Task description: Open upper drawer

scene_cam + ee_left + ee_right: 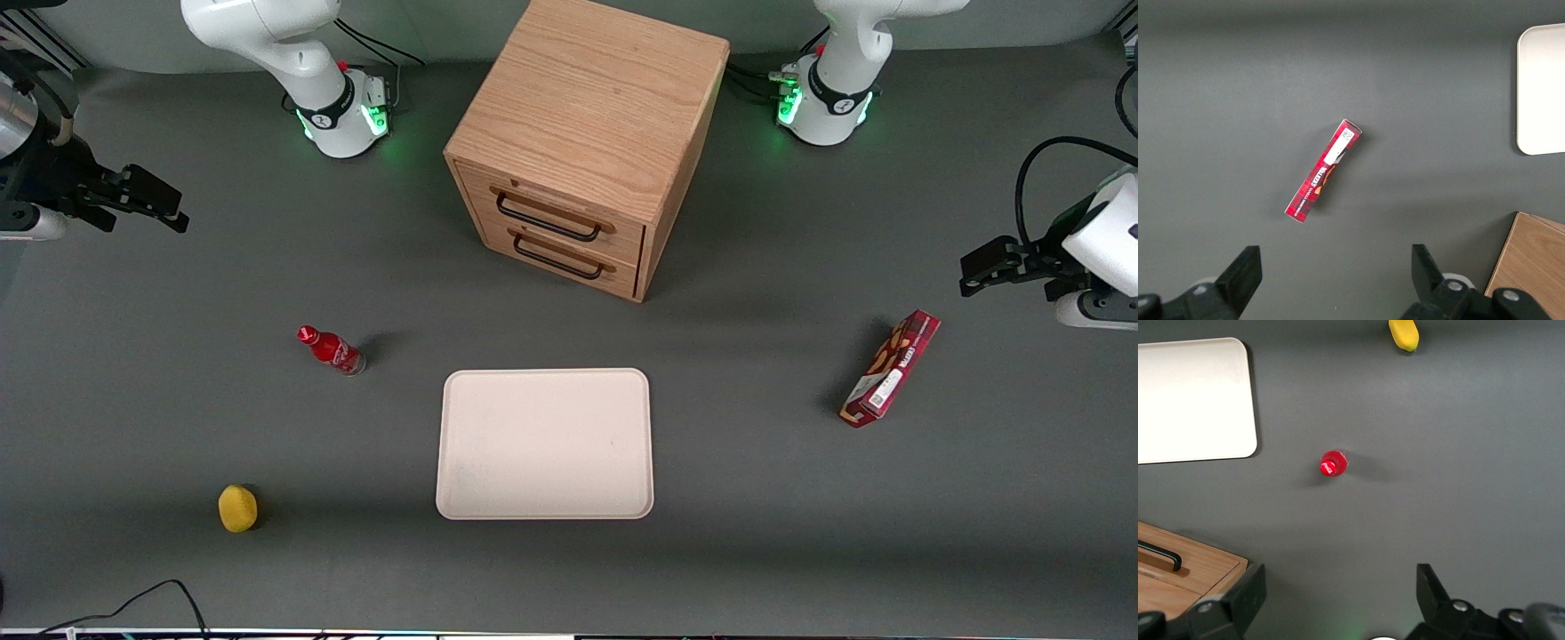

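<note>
Oak makes up the cabinet (591,133), which stands on the grey table (133,400) between the two arm bases, and everything else is placed from it. Its upper drawer (556,213) is fully shut, flush with the cabinet front, its black wire handle (548,219) lying just above the matching handle of the lower drawer (562,257). In the right wrist view only one corner of the cabinet (1185,570) shows, with one end of a handle (1161,555) on it.

The end effector (147,203) hangs above the table well apart from the cabinet, toward the working arm's end, touching nothing. Its fingers (1248,593) stand wide open (the wrist view shows bare table between them).

A white tray (544,511) lies in front of the cabinet, nearer the front camera. A red bottle (331,349) stands upright between the cabinet and the working arm's end, close to a corner of the tray; from above, in the right wrist view, it is a red cap (1333,464). A yellow fruit, maybe a lemon (237,508), lies nearer the camera than the bottle. A red box (890,368) lies on its narrow side toward the parked arm's end, well apart from the cabinet.
</note>
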Motion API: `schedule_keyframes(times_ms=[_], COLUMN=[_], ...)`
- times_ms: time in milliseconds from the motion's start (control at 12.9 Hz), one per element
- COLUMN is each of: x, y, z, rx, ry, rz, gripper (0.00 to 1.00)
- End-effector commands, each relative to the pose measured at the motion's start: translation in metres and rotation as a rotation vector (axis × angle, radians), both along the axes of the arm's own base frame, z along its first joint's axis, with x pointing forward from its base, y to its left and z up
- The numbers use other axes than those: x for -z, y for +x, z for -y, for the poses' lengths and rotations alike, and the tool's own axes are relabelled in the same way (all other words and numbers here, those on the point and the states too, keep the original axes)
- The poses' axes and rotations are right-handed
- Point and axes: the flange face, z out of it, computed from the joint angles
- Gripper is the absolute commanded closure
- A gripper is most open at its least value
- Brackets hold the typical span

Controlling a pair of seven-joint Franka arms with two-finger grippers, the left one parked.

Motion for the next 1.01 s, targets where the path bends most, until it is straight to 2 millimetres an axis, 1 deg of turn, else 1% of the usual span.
schedule_keyframes(times_ms=[0,389,467,544,700,778,856,933], x=[-0.005,-0.005,-0.009,-0.018,-0.018,-0.014,-0.013,-0.012], y=[0.003,0.001,-0.003,-0.002,0.002,0.005,0.003,0.0], z=[0.002,0.001,-0.002,-0.013,-0.023,-0.036,-0.059,-0.078], rx=[-0.02,-0.027,-0.083,-0.165,-0.194,-0.22,-0.31,-0.467], ry=[-0.02,-0.011,-0.005,-0.003,0.006,0.021,0.023,0.024], rz=[-0.003,-0.025,-0.027,-0.01,-0.014,-0.023,-0.028,-0.027], gripper=[0.0,0.0,0.0,0.0,0.0,0.0,0.0,0.0])
